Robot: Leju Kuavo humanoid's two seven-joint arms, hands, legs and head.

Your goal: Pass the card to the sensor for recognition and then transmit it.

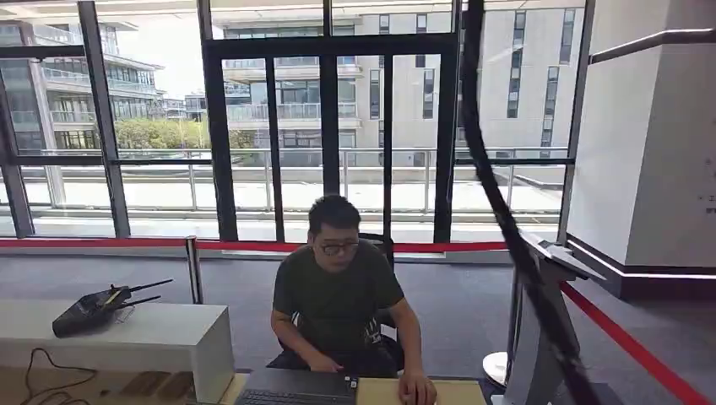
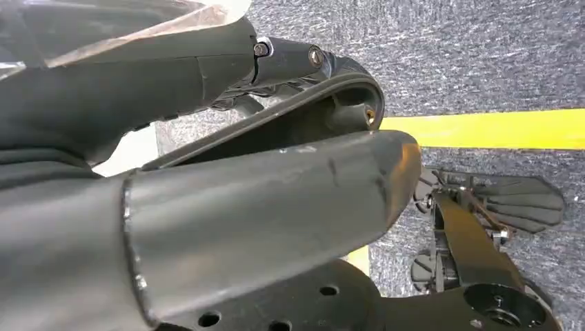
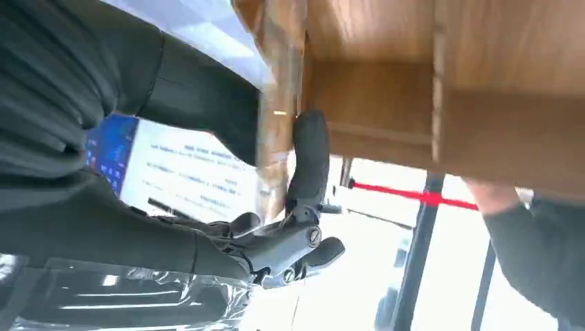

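A person in a dark shirt sits behind the desk, one hand by a laptop; a grey stand rises at the desk's right end; the right hand – under the wooden desk edge – holds nothing; the left hand hangs over carpet, fingers curled in on nothing.

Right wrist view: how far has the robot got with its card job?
Done: nothing that shows yet. In hand: the right hand is empty, close to a wooden desk. The left hand hangs over the carpet. Left: taking the card, showing it to the sensor, perhaps the grey stand, then passing it on, likely to the seated person.
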